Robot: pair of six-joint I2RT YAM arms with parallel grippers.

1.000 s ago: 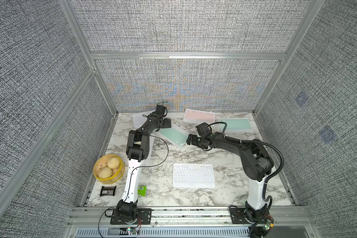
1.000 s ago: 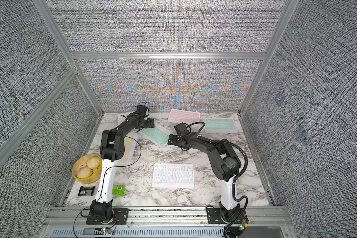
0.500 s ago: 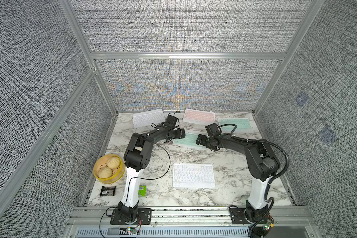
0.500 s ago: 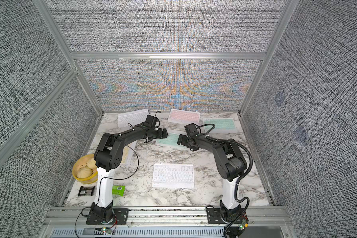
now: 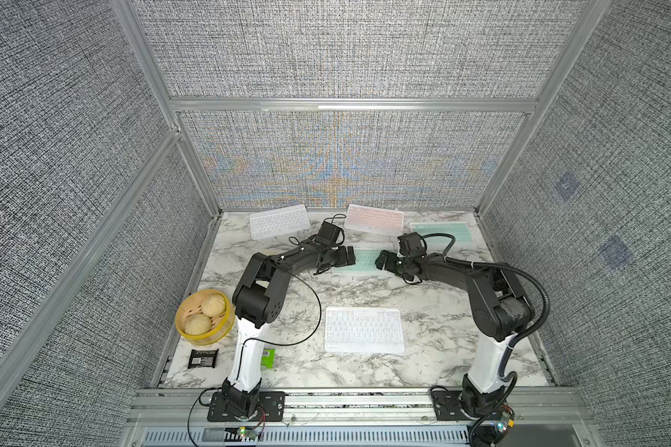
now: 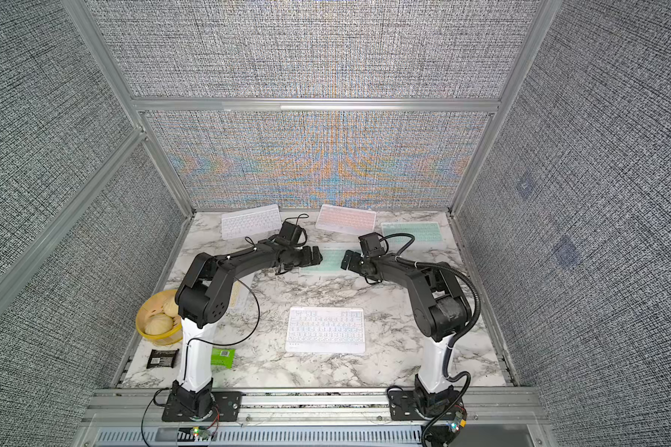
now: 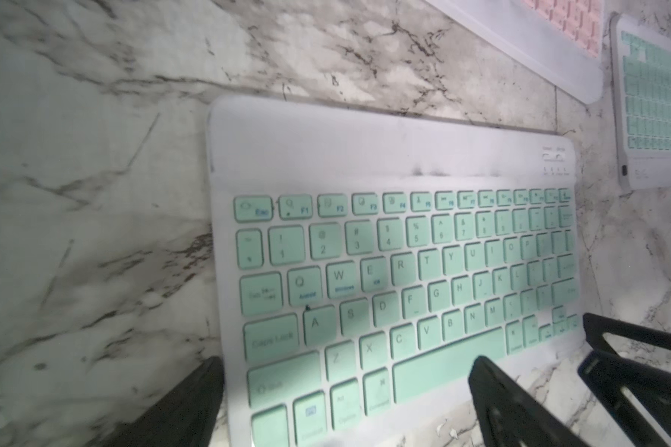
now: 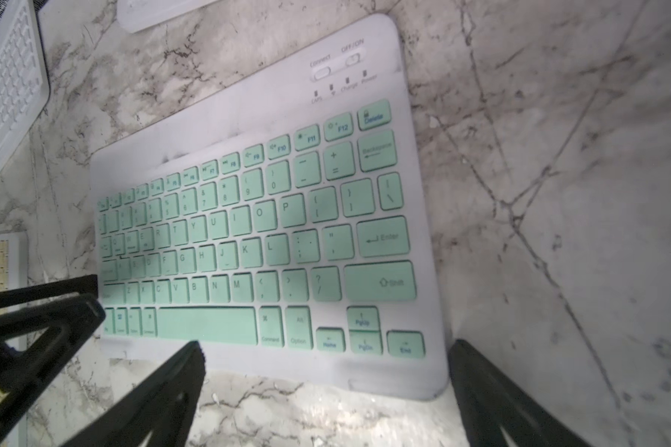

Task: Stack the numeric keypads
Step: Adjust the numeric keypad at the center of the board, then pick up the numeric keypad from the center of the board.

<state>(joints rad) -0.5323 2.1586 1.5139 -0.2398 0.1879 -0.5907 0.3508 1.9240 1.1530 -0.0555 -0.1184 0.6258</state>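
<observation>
Flanking the mint keypad (image 5: 365, 258) mid-table, left hand (image 5: 344, 257) and right hand (image 5: 382, 261) stood wide open, gripping nothing. No stack started. Other keypads (image 5: 364, 329) lay separate on the table (image 5: 434, 317), so all stacking remained.

A mint green keypad (image 7: 399, 271) lies flat on the marble table (image 7: 94, 174), keys up. The left gripper (image 7: 345, 362) stands wide open at the keypad's Caps Lock end. One of its fingers (image 7: 186, 402) is over bare marble just beside the short edge, and the other is over the space bar; contact cannot be told. The right gripper (image 7: 591, 344) sits at the keypad's opposite short end. Behind the keypad's long back edge lies a pink keypad (image 7: 558, 35), and beyond that end, toward the back, a second mint green keypad (image 7: 659, 96).
</observation>
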